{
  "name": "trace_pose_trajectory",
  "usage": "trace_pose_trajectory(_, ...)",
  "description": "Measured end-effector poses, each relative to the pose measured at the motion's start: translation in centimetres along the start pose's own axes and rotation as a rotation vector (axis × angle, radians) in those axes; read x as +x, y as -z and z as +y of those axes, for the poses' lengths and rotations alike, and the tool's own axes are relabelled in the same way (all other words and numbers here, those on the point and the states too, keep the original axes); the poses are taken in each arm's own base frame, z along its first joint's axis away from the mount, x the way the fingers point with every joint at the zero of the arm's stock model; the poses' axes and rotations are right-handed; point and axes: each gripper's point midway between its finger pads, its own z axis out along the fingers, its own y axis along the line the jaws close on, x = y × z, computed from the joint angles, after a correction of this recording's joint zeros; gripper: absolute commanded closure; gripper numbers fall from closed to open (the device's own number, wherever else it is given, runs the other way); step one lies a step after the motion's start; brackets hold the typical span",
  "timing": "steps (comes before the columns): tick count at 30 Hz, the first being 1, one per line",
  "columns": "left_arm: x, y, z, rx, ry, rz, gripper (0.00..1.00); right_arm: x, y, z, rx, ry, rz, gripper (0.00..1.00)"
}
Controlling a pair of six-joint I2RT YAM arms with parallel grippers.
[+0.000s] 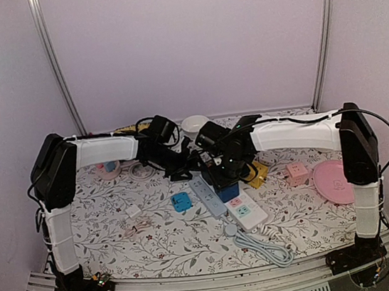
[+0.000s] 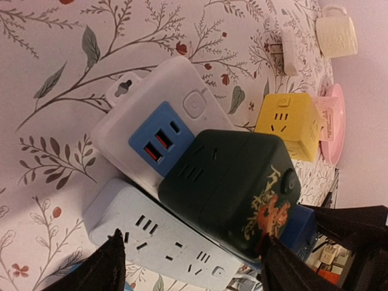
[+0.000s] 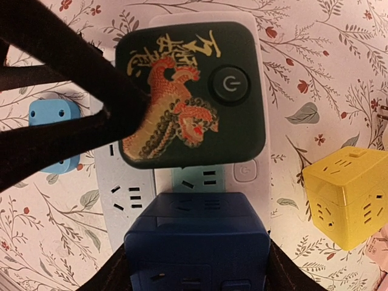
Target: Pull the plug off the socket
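A dark blue cube plug (image 3: 197,242) stands on the white power strip (image 3: 262,182). My right gripper (image 3: 197,276) is shut on its two sides; whether the plug is seated or lifted I cannot tell. A black cube with a gold dragon (image 3: 191,91) sits on the same strip just beyond it. My left gripper (image 2: 194,267) is open, fingers (image 2: 106,267) spread over a pale blue-grey strip (image 2: 163,236) and the black cube's edge (image 2: 230,182). In the top view both grippers meet at the table's middle, left (image 1: 186,162) and right (image 1: 225,169), by the blue cube (image 1: 222,179).
A yellow cube socket (image 3: 345,194) lies right of the strip, a pink cube (image 1: 297,172) and pink plate (image 1: 334,181) farther right. A small blue adapter (image 1: 181,202) lies left of the strips. The white strip's cable (image 1: 265,244) coils near the front. A white bowl (image 1: 195,125) stands behind.
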Motion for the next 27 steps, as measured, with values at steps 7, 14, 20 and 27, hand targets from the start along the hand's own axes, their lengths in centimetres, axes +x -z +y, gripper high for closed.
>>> trace_pose_trajectory(7,0.0,0.0,0.2,-0.012,0.002,-0.002,0.23,0.0,-0.1,0.0,0.002,0.009,0.003,0.68)
trace_pose_trajectory(14,0.3,0.0,0.7,-0.031,0.007,0.005,0.23,-0.2,-0.5,0.1,0.005,0.031,0.008,0.67)
trace_pose_trajectory(20,0.6,-0.2,1.0,-0.018,-0.003,-0.007,0.23,-0.4,-0.7,-0.5,-0.024,0.016,0.029,0.67)
trace_pose_trajectory(27,0.7,-0.3,1.0,-0.007,-0.012,-0.022,0.23,-0.3,-0.4,-0.1,-0.011,0.05,0.018,0.67)
